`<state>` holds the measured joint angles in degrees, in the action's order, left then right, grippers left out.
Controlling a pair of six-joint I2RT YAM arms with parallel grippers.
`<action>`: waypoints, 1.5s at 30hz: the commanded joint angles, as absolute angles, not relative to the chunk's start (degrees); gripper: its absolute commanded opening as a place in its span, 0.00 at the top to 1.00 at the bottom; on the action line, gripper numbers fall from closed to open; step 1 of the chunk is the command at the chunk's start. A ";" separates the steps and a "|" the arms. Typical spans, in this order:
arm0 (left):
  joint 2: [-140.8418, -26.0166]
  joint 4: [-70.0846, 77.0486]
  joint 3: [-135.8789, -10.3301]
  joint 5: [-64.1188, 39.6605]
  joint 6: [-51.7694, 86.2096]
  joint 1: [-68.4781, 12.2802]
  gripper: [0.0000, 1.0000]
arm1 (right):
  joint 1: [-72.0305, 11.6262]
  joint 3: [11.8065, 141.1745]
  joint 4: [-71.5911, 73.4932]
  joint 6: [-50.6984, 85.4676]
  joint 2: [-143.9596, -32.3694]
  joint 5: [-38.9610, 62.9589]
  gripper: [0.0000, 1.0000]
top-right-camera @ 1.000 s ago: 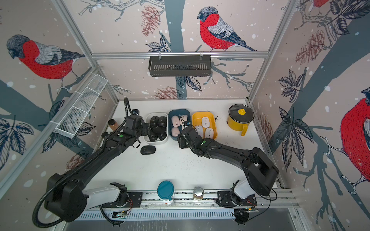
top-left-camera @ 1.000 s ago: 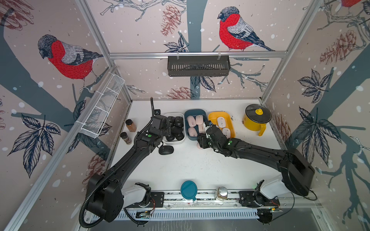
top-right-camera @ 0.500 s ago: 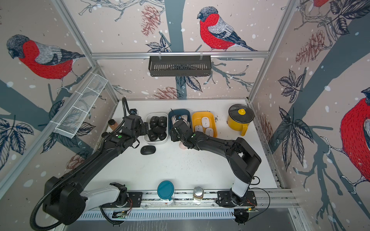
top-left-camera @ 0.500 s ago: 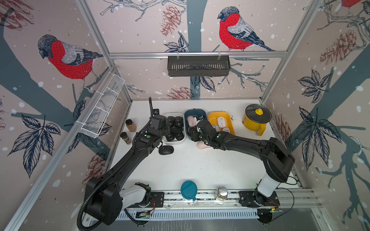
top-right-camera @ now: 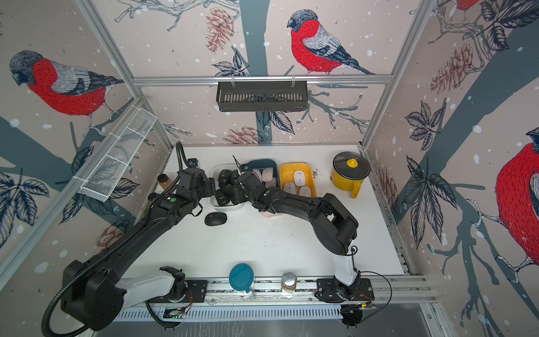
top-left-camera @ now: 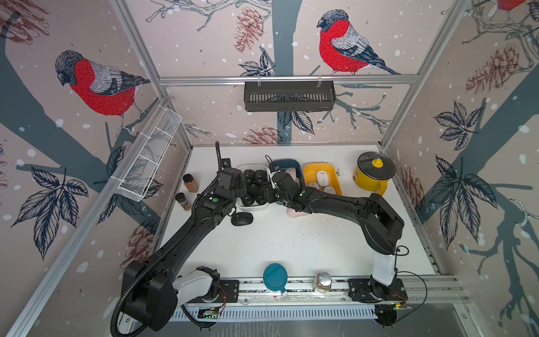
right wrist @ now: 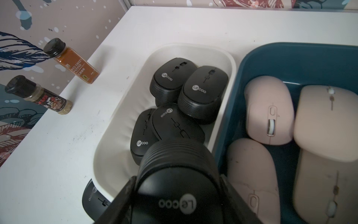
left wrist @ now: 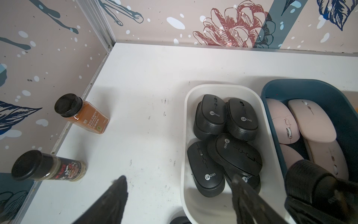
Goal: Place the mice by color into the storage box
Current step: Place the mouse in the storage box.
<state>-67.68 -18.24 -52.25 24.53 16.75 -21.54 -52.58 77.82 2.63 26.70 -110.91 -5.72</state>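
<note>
Sorting nearly done. White bin point(right wrist: 193, 48) holds black mice, blue bin point(right wrist: 290, 48) pink ones, yellow bin point(top-left-camera: 309, 170) white ones. Right pincer point(right wrist: 174, 184) is clenched on a black Lecoo mouse point(right wrist: 174, 197) over the white bin, frame bottom centre. Left pincer point(left wrist: 178, 184) is released and empty. Remaining on the tabletop point(top-left-camera: 291, 248), mid-frame: loose black mouse point(top-left-camera: 242, 218), pink mouse point(top-left-camera: 294, 214).

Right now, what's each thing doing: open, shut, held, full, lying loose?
Right gripper: shut on the held black mouse.
Left gripper: open, empty.
White box: holds black mice.
Blue box: holds pink mice.
Yellow box: holds white mice.
Loose black mouse: lying on the table.
Loose pink mouse: on the table, partly under the right arm.
Yellow pot: lid on.
Red pepper jar: upright, capped.
Dark spice jar: upright, capped.
</note>
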 commanded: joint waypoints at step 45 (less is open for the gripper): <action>-63.98 -16.26 -51.60 25.89 17.72 -21.41 0.16 | -54.58 98.21 5.27 26.65 -131.50 -1.67 0.36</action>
